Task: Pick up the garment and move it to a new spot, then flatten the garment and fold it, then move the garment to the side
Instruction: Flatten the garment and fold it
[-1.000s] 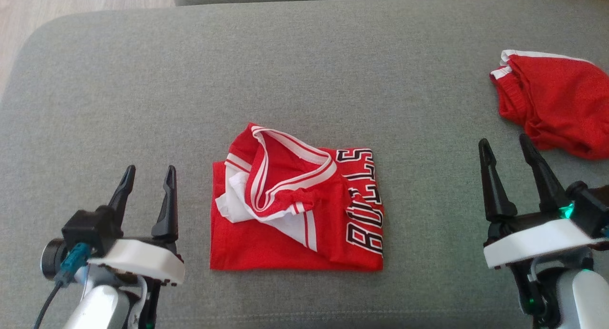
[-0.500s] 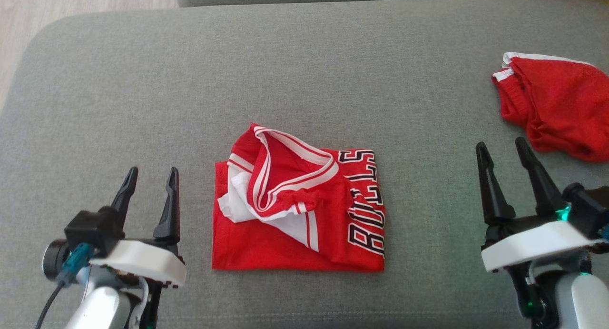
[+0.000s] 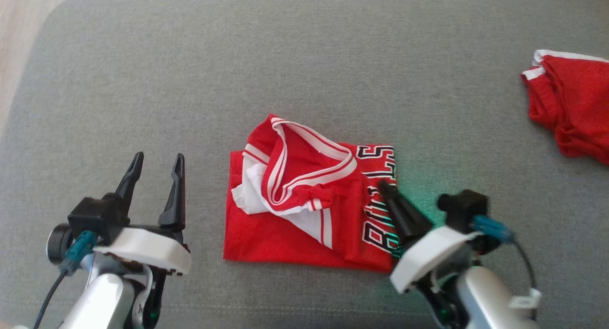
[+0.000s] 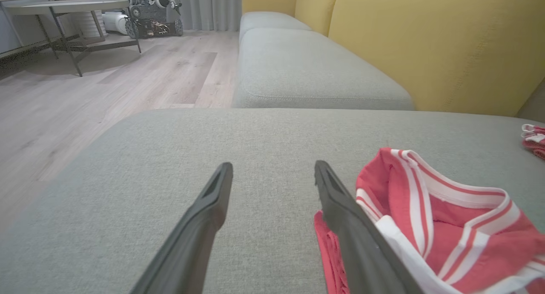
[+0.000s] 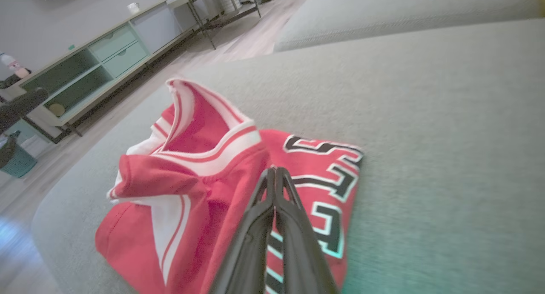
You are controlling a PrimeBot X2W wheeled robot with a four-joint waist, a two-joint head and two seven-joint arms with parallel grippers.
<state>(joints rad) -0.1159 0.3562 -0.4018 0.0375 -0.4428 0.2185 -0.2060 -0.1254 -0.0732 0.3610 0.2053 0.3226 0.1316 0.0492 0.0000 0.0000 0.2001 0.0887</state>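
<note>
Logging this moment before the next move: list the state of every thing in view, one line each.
jersey, folded, lying on the grey cushion, collar flap raised
second red garment, crumpled, lying apart to the right
left gripper, jaws open, holding nothing, left of the jersey
right gripper, jaws shut, tips over the jersey's lettered edge; whether fabric is pinched is unclear

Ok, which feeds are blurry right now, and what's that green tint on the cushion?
Head view: right gripper smeared, left gripper and jersey sharp; green glow on the cushion beside the right gripper, probably its own light. Right wrist view: soft throughout, same green tint at lower right. Left wrist view: crisp.
</note>
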